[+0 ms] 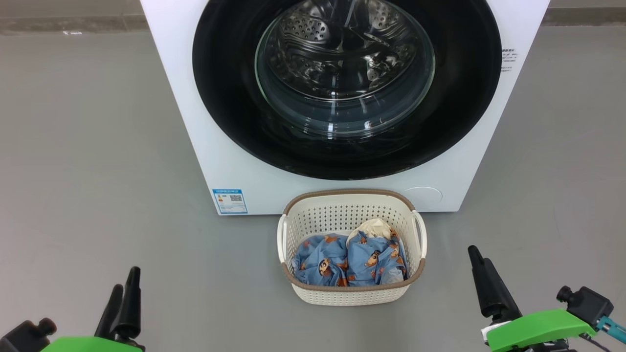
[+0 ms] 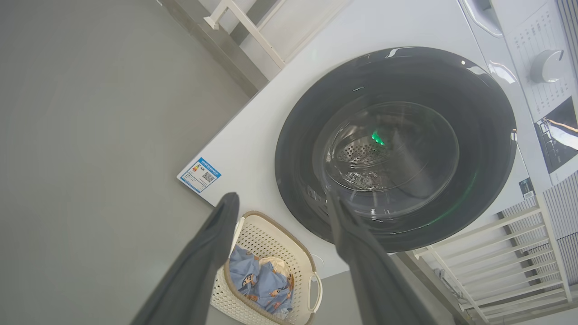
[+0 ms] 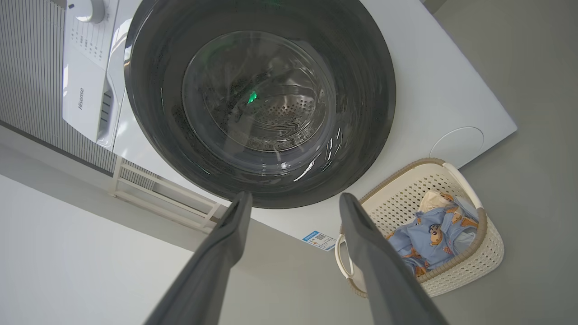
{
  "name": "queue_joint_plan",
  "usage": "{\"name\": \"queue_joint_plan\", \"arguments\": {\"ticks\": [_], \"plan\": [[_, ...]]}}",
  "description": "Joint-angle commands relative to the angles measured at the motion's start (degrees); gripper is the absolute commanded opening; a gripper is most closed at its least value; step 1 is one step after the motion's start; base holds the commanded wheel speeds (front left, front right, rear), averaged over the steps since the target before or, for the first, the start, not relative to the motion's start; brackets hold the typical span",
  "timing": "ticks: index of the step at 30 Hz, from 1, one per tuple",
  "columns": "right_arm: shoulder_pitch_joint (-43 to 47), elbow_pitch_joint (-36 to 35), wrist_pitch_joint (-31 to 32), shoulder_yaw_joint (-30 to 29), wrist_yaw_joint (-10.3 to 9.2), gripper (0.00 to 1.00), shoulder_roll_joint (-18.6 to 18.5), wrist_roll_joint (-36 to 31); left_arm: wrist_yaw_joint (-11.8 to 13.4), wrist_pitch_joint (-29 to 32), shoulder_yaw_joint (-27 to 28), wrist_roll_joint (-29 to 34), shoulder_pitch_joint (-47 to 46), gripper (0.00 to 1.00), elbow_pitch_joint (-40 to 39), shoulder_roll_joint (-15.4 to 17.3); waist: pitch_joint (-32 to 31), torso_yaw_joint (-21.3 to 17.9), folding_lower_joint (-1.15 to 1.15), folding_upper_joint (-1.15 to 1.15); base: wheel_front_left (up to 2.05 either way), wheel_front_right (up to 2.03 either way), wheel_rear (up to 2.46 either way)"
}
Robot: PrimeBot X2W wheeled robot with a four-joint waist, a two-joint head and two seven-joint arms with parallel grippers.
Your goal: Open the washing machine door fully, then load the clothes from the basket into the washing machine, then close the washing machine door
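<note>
While the clothes (image 1: 349, 261) lay in the basket (image 1: 342, 215) on the grey floor (image 1: 98, 146) before the shut door (image 1: 225, 98), the left pincer (image 2: 281, 197) and right pincer (image 3: 294, 196) stood wide

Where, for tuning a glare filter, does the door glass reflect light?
Head view: white streaks low on the round black-rimmed glass door. Left wrist view: green glint on it; near dark fingers blurred. Right wrist view: green glint, white streaks lower right.

We see the washing machine door (image 1: 230, 98) closed flat against the washing machine (image 1: 195, 146), barring the drum (image 1: 313, 29). The basket (image 1: 349, 193) stands just before it, its top open from above; bare floor (image 1: 98, 171) lies on both sides.
</note>
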Motion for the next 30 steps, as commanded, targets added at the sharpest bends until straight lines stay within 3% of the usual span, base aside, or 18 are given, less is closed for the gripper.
{"name": "queue_joint_plan", "arguments": {"ticks": [1, 14, 30], "plan": [[-3.0, -2.1, -0.8, 1.0, 0.04, 1.0, -0.5, -1.9, -0.1, -0.6, 1.2, 1.8, -1.0, 1.0, -1.8, 1.6, 0.0, 0.0, 0.0, 0.0, 0.0, 0.0, 0.0], [-3.3, -1.7, -3.0, 2.3, 0.05, 1.0, -0.6, -17.2, -0.1, -2.9, 1.0, 11.5, -1.0, 1.0, -2.3, 2.1, -0.1, -0.3, 0.0, 0.0, 0.0, 0.0, 0.0], [-3.9, -2.7, -5.6, 3.3, 0.06, 1.0, -0.7, -29.9, -0.2, -5.6, 1.1, 18.2, -0.6, 1.0, -2.8, 3.2, -0.3, -0.5, 0.0, 0.0, 0.0, 0.0, 0.0]]}}
